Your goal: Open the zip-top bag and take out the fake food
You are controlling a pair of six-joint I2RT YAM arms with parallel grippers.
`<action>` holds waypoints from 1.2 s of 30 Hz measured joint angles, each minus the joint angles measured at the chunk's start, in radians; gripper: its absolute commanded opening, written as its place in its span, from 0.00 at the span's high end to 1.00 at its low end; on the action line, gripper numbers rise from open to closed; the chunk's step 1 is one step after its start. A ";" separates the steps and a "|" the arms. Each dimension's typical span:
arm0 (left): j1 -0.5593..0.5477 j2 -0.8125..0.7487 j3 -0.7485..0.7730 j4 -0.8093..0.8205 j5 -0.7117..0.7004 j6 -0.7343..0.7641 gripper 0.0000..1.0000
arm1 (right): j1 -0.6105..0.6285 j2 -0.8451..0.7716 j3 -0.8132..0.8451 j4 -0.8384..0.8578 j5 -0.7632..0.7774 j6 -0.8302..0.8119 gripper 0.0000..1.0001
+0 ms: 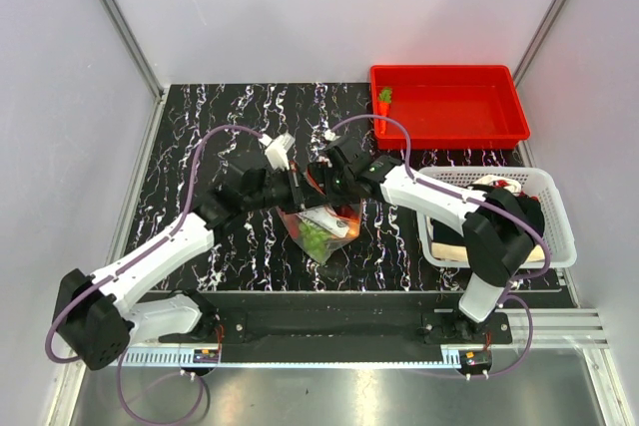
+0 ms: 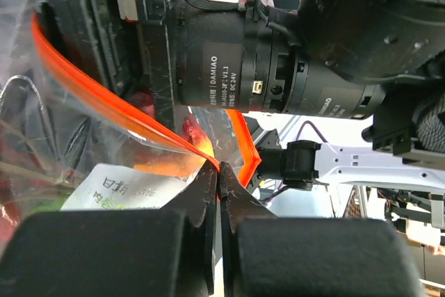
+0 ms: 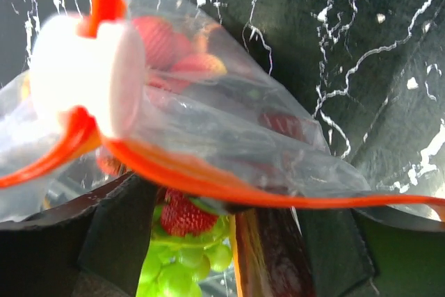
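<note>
The zip-top bag [image 1: 327, 226] hangs between both grippers over the middle of the table, with green and red fake food inside. My left gripper [image 1: 297, 193] is shut on its orange-red zip strip [image 2: 104, 99], pinched at the fingertips [image 2: 220, 175]; the white label [image 2: 132, 186] shows beside them. My right gripper [image 1: 321, 183] is at the bag's mouth with its jaws apart [image 3: 195, 203]. The strip [image 3: 208, 179] crosses over its fingertips. A strawberry [image 3: 182, 215] and green grapes [image 3: 174, 269] show between its fingers. An orange carrot [image 1: 384, 99] lies in the red bin.
The red bin [image 1: 459, 112] stands at the back right. A white mesh basket [image 1: 561, 236] with dark and tan items sits at the right edge, under the right arm's elbow. The right arm's wrist motor [image 2: 229, 60] is close in front of my left gripper.
</note>
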 measured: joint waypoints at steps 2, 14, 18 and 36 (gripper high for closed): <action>-0.005 0.020 0.002 0.005 -0.003 0.000 1.00 | -0.003 0.006 -0.020 0.043 0.001 -0.001 0.12; -0.016 0.037 0.007 0.016 -0.013 0.002 1.00 | -0.005 0.020 -0.075 0.259 0.016 -0.029 0.70; -0.017 0.014 0.007 -0.009 -0.045 0.013 1.00 | -0.005 0.018 -0.079 0.283 0.008 -0.049 0.78; -0.019 -0.075 0.022 -0.166 -0.225 0.125 1.00 | -0.008 -0.311 -0.117 0.125 -0.069 -0.078 0.81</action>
